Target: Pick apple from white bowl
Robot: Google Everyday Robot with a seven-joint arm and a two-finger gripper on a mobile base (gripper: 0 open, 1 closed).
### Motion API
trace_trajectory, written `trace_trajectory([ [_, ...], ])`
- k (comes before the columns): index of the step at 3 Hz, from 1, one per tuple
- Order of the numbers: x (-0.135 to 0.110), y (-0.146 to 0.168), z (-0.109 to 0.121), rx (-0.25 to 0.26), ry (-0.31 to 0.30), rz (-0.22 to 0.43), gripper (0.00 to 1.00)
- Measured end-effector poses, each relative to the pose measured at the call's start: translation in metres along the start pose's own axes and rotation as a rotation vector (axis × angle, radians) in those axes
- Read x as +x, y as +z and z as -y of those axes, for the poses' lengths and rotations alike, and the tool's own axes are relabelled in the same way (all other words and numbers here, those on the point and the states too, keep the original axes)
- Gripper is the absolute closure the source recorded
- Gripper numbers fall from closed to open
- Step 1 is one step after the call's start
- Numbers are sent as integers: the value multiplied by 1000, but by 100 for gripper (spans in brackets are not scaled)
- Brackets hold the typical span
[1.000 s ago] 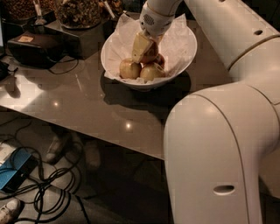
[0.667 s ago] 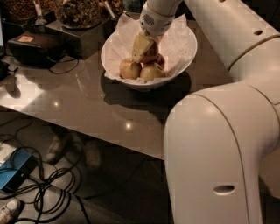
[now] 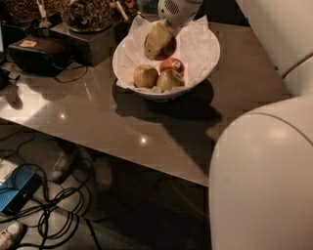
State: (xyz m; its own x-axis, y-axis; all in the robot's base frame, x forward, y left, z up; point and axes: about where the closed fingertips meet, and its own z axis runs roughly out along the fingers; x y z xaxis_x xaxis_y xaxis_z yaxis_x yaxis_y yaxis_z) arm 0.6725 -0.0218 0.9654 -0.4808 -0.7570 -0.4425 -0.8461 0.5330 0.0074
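The white bowl (image 3: 200, 53), lined with crinkled white paper, stands on the grey-brown table (image 3: 146, 132) near its far side. My gripper (image 3: 159, 43) comes down from the top into the bowl. Its pale fingers (image 3: 155, 38) are closed around the deep red-brown apple (image 3: 168, 49), which it holds just above the other fruit. Two pale yellow-green apples (image 3: 145, 75) (image 3: 169, 79) lie at the bowl's front. A smaller red-orange apple (image 3: 172, 64) lies behind them.
My white arm (image 3: 264, 180) fills the right side and hides that part of the table. Black boxes (image 3: 36, 53) with cables and a bowl of snacks (image 3: 85, 12) stand at the back left. Cables and a blue object (image 3: 14, 193) lie on the floor below the table's front edge.
My gripper has risen a little out of the pile of fruit with the red-brown apple between its fingers. The red-orange apple now shows beneath it. The bowl has stayed put.
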Motion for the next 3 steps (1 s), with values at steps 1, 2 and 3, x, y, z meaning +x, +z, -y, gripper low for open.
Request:
trace_trajectory([
  [1,-2,-28,-30,-71,-111,59,100],
  [2,2,-48,-56,-139,-210,102,100],
  [3,9,-69,-82,-174,-296,151,100],
])
